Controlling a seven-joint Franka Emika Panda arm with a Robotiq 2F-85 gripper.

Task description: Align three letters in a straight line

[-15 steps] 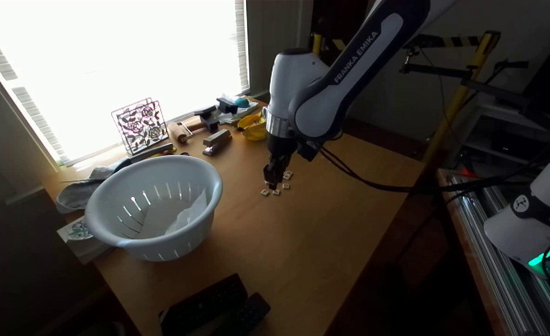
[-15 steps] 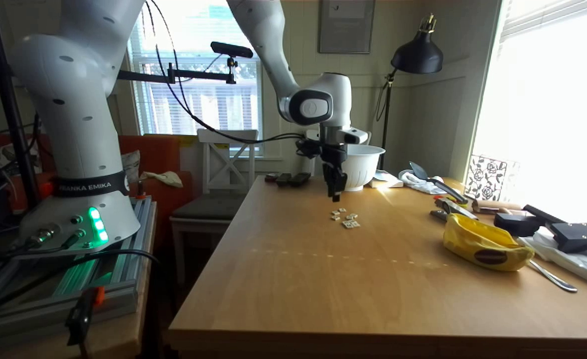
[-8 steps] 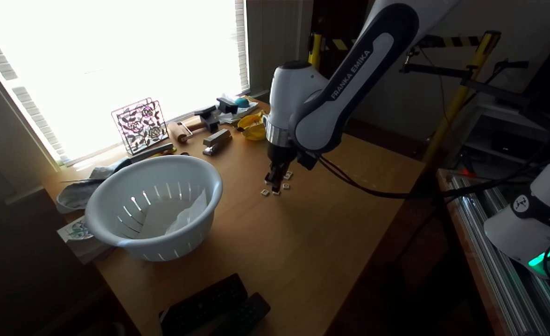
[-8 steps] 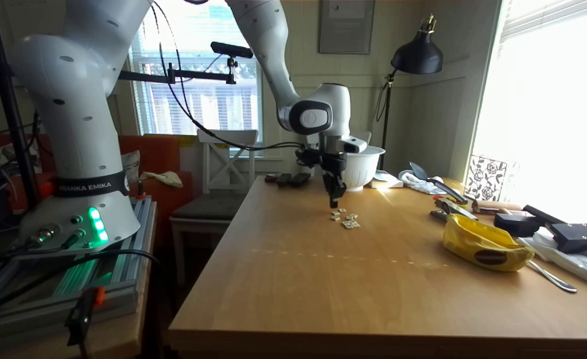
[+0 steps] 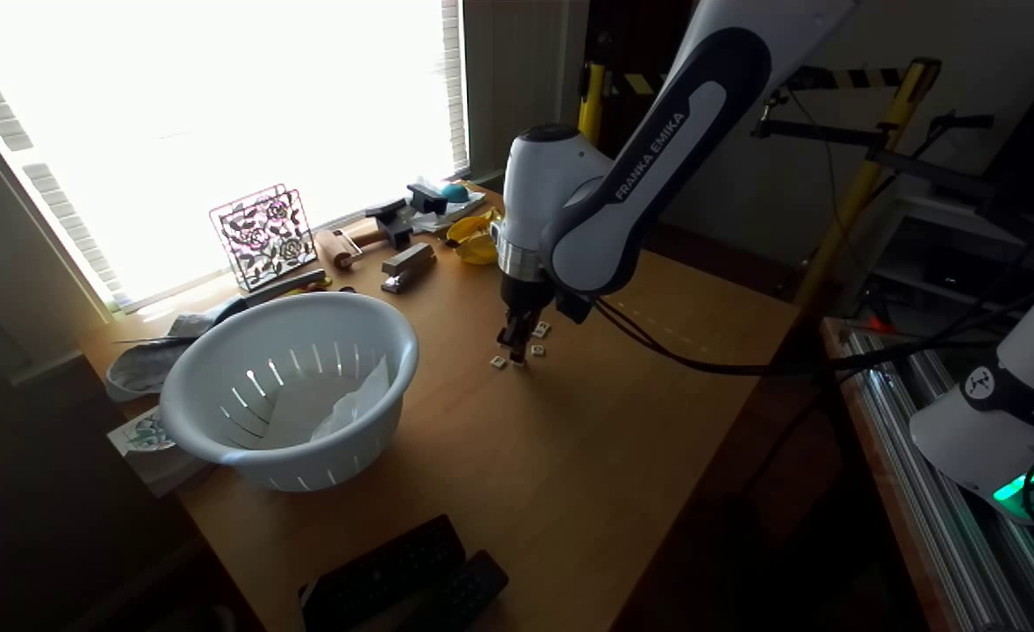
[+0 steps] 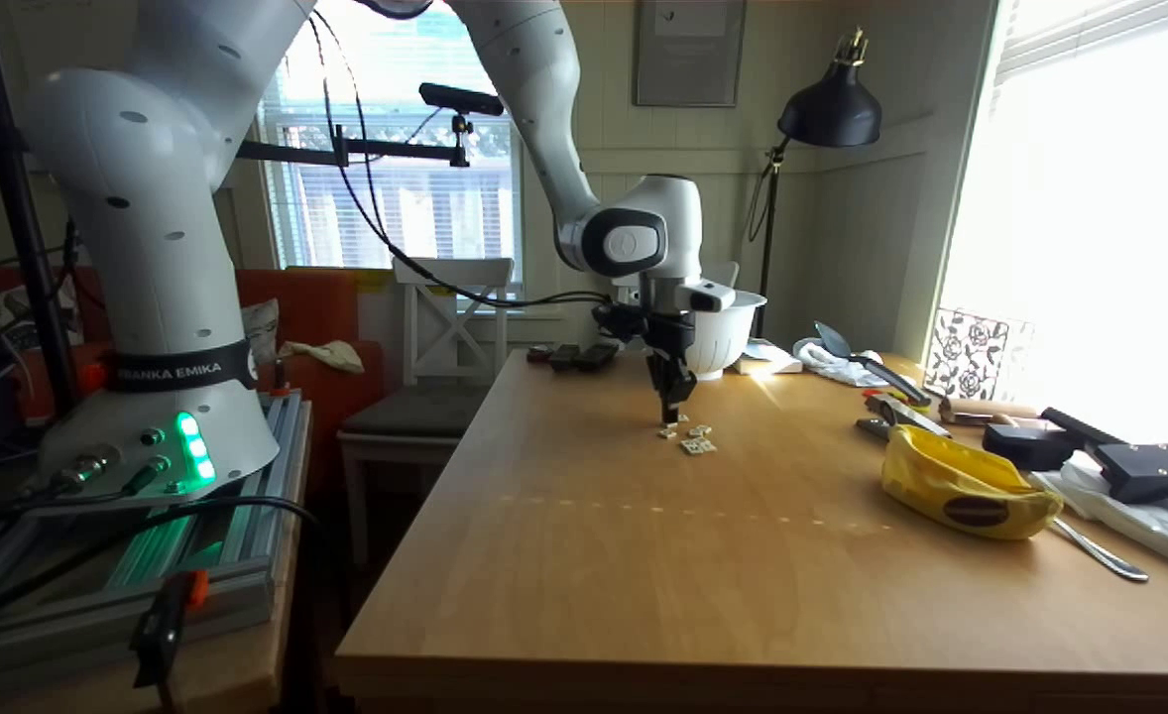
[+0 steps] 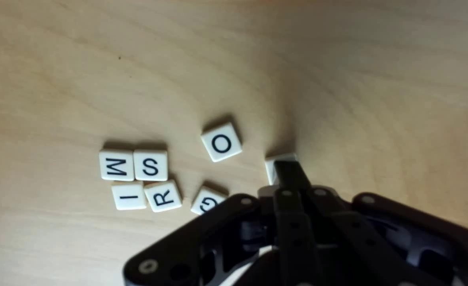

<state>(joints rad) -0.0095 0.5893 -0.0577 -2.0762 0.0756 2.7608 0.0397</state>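
Several small cream letter tiles lie flat on the table. In the wrist view, M and S sit side by side, with I and a slightly turned R below them. A tilted O lies apart. G is partly hidden by the gripper. My gripper is shut, fingers together, with its tip over another tile whose letter is hidden. Contact cannot be told. The gripper shows low at the tiles in both exterior views.
A white colander stands on the table, with dark remotes nearby. A yellow banana-shaped case, a stapler and other clutter line the window side. A black lamp stands behind.
My gripper has moved down from above the tiles to table level, with a small sideways shift, and now covers one tile. The tiles show no clear movement.
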